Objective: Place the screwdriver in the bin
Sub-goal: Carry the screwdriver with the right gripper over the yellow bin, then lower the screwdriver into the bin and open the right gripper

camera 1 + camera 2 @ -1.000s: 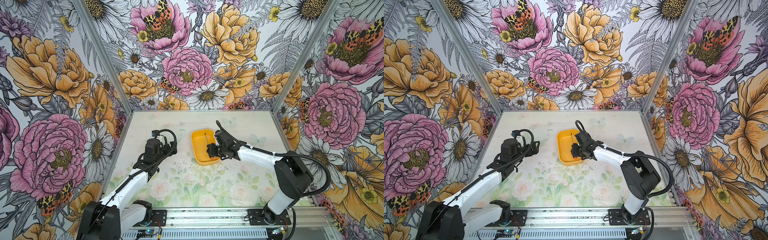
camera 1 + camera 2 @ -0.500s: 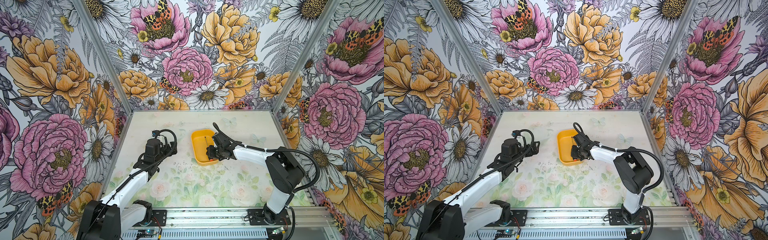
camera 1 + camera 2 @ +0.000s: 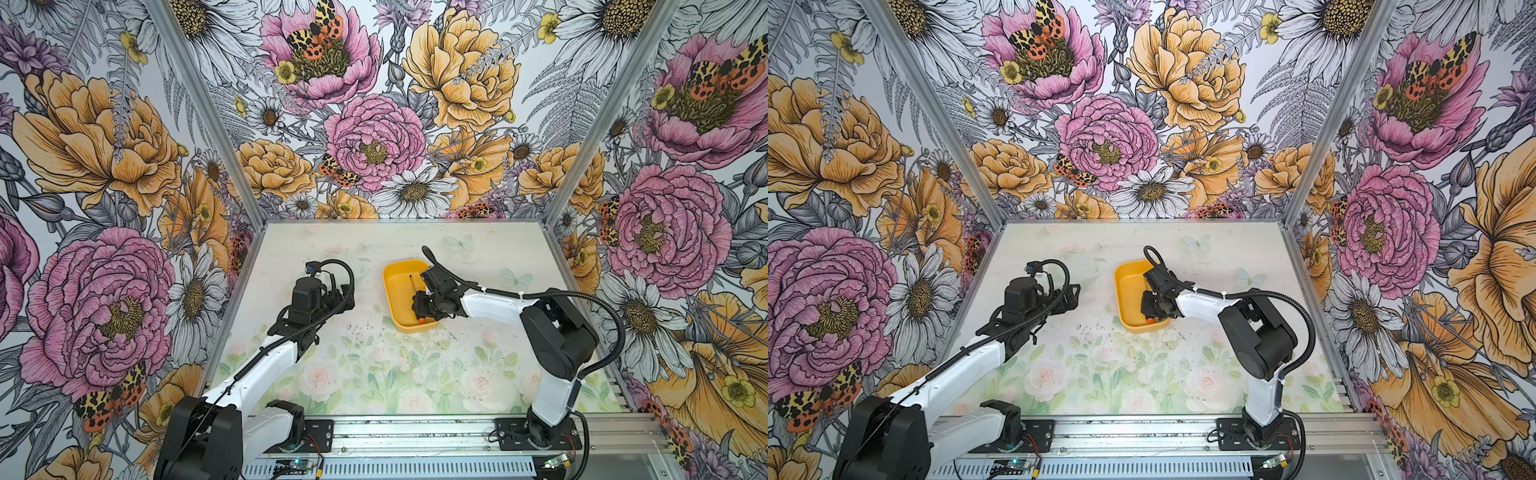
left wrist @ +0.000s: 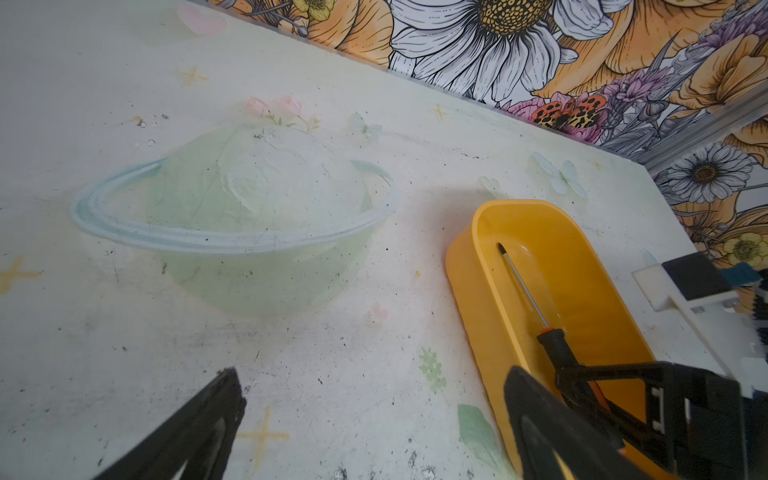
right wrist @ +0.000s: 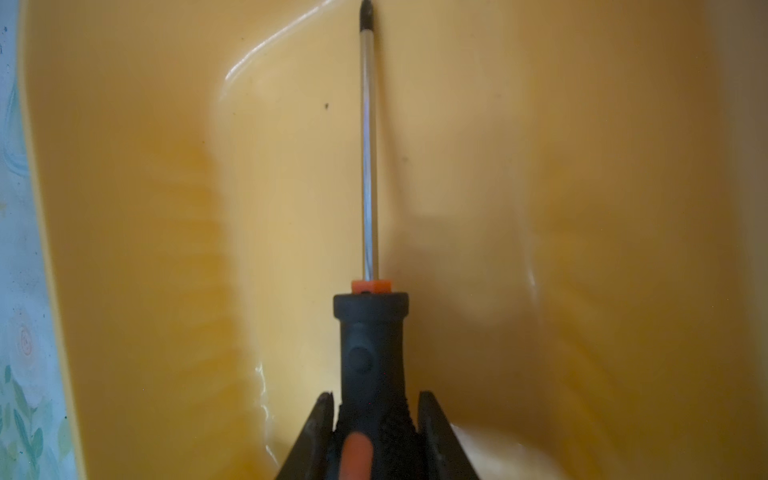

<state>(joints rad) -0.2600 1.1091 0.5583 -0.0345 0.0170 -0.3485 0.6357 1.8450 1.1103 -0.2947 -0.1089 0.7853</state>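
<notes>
While right pincer (image 5: 376, 401) clamps screwdriver (image 5: 371, 328), within bin (image 5: 124, 208) walls

Glossy yellow plastic bin (image 5: 124, 208) beneath the right gripper (image 5: 376, 399). Between its jaws, a screwdriver (image 5: 370, 332): polished metal shaft, matt black rubbery handle. Tabletop (image 4: 332, 353) beside it matt, scuffed.

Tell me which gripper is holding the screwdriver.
The right gripper: its fingers clamp the black handle of the screwdriver inside the bin. The left gripper is open over the table beside the bin, holding nothing.
</notes>
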